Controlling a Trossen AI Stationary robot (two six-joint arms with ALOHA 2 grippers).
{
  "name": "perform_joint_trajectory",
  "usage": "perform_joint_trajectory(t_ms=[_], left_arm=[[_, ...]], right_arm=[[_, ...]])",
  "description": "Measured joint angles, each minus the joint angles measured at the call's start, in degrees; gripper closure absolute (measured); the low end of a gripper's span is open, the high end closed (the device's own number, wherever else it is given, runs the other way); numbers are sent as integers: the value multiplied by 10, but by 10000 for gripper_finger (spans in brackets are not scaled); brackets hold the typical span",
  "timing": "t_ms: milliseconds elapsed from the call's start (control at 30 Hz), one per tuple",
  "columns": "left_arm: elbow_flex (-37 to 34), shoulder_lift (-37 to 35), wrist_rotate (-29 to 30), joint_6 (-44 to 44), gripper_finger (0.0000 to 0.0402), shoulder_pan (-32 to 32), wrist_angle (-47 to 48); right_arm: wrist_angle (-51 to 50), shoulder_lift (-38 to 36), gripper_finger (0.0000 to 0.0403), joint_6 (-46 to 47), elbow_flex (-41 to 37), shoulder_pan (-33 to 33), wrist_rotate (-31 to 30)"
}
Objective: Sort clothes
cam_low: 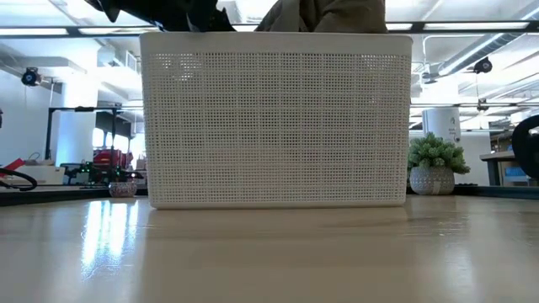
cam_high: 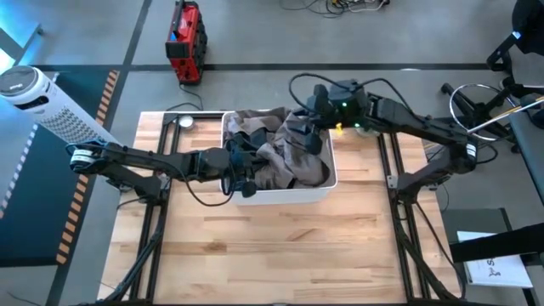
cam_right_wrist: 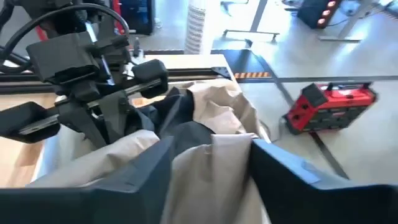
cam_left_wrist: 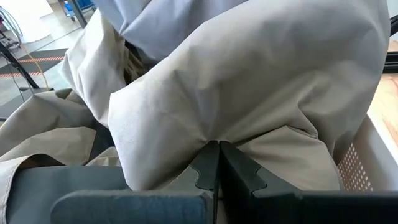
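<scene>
A white plastic bin (cam_high: 285,194) stands at the table's far middle, and its perforated front wall (cam_low: 278,118) fills the low view. In it lie a taupe garment (cam_high: 289,153) and a dark grey garment (cam_high: 251,129). The taupe cloth rises above the rim (cam_low: 328,13). My left gripper (cam_high: 246,174) reaches into the bin's left part and is shut on the taupe garment (cam_left_wrist: 249,81). My right gripper (cam_high: 310,115) is open over the bin's far right part. Its fingers stand on either side of a hump of taupe cloth (cam_right_wrist: 217,155). The other clothes are hidden or out of view. My left gripper pinches a gathered fold of the taupe garment (cam_left_wrist: 211,135) between its two fingers, and the cloth puckers toward the fingertips. The fingers come from the table's left. The garment lies heaped in the bin. My right gripper: I cannot tell whether its open fingers (cam_right_wrist: 146,168) touch the cloth.
A small round metal thing (cam_high: 185,121) lies on the table left of the bin. A potted plant (cam_low: 434,164) stands at the right. A red machine (cam_high: 185,32) and a white tower fan (cam_high: 34,93) stand on the floor beyond. Bare wood (cam_high: 272,251) lies near the front edge.
</scene>
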State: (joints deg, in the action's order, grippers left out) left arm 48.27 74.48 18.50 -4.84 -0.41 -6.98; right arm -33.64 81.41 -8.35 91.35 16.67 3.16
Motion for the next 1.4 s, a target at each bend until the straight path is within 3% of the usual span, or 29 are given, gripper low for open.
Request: perform_joint_trajectory(t_ms=[133, 233, 333, 600, 733, 1133, 1400], left_arm=[[0, 0, 0, 0, 402, 1, -1], [0, 0, 0, 0, 402, 1, -2], [-1, 0, -1, -1, 402, 1, -2], [-1, 0, -1, -2, 402, 1, -3], [-1, 0, -1, -2, 402, 1, -3], [-1, 0, -2, -1, 402, 1, -3], [-1, 0, -2, 0, 402, 1, -3]], right_arm=[[3, -11, 279, -5, 1, 0, -23], [4, -6, 297, -4, 1, 0, -33], [5, 5, 275, 4, 1, 1, -32], [-8, 19, 135, 56, 1, 7, -32], [-36, 16, 93, 59, 14, 9, -32], [-301, 83, 92, 53, 211, 15, -94], [-385, 124, 99, 24, 300, -3, -108]])
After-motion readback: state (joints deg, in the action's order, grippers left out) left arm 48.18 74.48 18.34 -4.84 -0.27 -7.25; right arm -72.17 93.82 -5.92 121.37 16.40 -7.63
